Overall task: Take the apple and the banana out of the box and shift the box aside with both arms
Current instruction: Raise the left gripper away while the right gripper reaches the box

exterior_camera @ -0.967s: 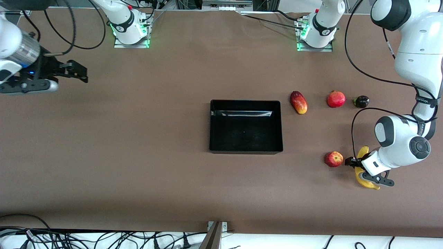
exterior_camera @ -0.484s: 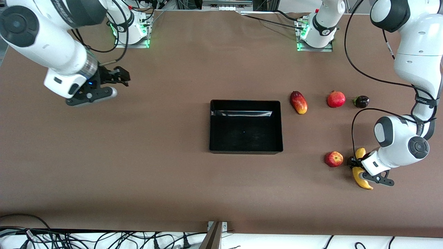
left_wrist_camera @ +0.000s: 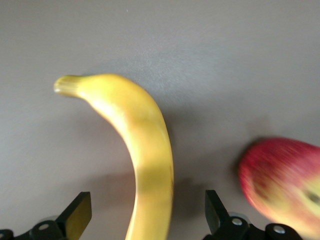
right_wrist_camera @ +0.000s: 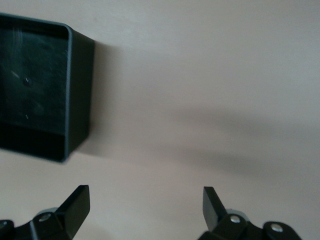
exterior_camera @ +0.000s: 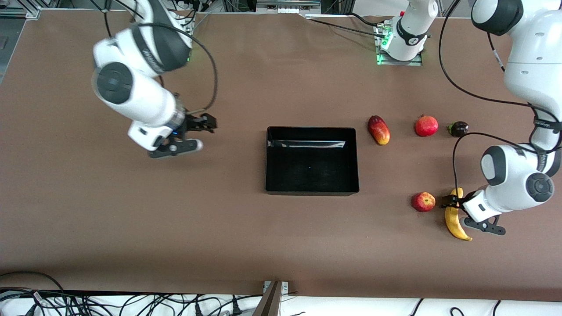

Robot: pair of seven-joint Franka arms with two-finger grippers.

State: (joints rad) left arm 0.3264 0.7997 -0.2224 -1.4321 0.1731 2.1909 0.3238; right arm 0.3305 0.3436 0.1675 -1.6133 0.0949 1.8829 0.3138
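The yellow banana [exterior_camera: 452, 218] lies on the brown table toward the left arm's end, with the red-yellow apple [exterior_camera: 423, 202] beside it. My left gripper [exterior_camera: 448, 202] is open and low over the banana's upper part. In the left wrist view the banana [left_wrist_camera: 145, 135] runs between the two fingers of my left gripper [left_wrist_camera: 146, 200] without touching them, and the apple [left_wrist_camera: 285, 185] is off to one side. The black box [exterior_camera: 311, 129] sits mid-table. My right gripper [exterior_camera: 210, 123] is open and empty over bare table beside the box, which shows in the right wrist view [right_wrist_camera: 67, 75].
A red-yellow mango [exterior_camera: 379, 130], a red pomegranate [exterior_camera: 426, 126] and a small dark purple fruit [exterior_camera: 458, 128] lie in a row, farther from the front camera than the apple. Cables run along the table's near edge.
My right arm has swung from its end of the table toward the box. My left gripper has shifted slightly, and the banana now lies straighter and shows more.
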